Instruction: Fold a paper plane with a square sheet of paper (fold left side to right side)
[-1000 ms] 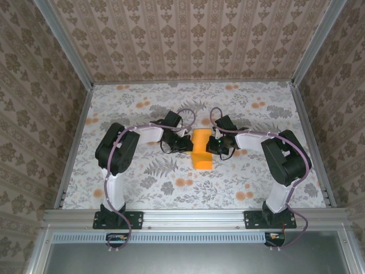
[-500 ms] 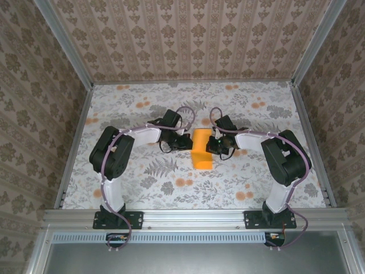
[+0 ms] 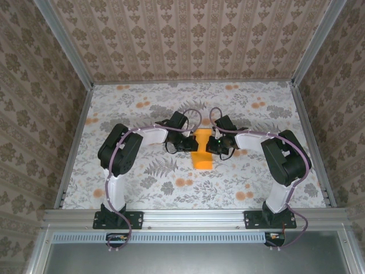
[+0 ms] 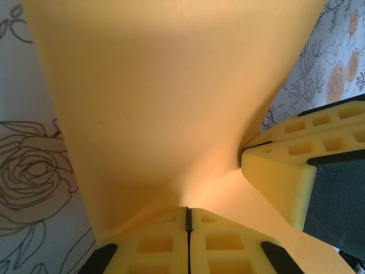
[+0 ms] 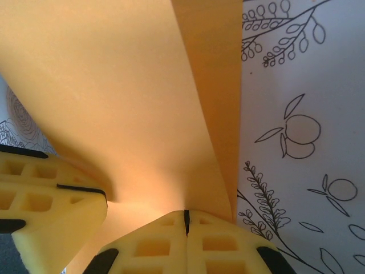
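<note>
The square sheet of paper (image 3: 202,157) is bright orange and lies mid-table as a narrow upright strip, its upper part bent up between the two grippers. My left gripper (image 3: 191,143) comes in from the left, shut, its tips (image 4: 188,210) against the curved orange sheet (image 4: 165,97). Facing it from the right, my right gripper (image 3: 210,145) is shut too, tips (image 5: 186,212) touching the sheet (image 5: 114,97) beside a raised flap (image 5: 214,85). No paper shows between either pair of jaws. Each wrist view catches the other gripper's yellow fingers (image 4: 279,177) (image 5: 51,200) close by.
The floral tablecloth (image 3: 142,177) covers the table, closed in by patterned walls on three sides and metal rails (image 3: 194,216) at the near edge. Both arm bases (image 3: 117,220) (image 3: 271,220) sit on that rail. Purple cables loop above the wrists.
My left gripper has moved right, toward the right gripper, pushing the paper's left side over; the orange strip looks narrower at its top. The right arm has stayed put.
</note>
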You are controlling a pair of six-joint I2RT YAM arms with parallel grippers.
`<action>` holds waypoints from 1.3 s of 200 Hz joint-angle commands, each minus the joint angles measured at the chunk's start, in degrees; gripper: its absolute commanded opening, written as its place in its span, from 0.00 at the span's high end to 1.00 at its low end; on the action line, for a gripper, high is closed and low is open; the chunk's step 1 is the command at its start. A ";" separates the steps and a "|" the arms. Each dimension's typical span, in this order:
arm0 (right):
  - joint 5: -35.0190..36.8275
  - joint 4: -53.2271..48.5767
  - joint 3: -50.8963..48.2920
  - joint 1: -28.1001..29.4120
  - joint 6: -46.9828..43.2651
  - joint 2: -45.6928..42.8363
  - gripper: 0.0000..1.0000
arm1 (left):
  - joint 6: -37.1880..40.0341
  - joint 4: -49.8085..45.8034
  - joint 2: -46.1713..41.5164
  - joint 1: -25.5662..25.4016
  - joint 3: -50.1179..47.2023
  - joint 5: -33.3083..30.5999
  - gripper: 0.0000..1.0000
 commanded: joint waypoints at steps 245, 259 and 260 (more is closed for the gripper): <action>-3.18 4.53 8.82 -0.39 3.10 10.62 1.00 | 1.63 -5.03 1.22 -1.56 -1.19 -4.07 0.92; -2.43 2.98 9.27 -0.45 2.80 11.41 1.00 | 1.98 -5.24 1.03 -1.58 -1.35 -3.94 0.92; -2.35 2.91 9.30 -0.46 2.77 11.47 1.00 | 1.98 -5.30 1.00 -1.62 -1.36 -3.92 0.92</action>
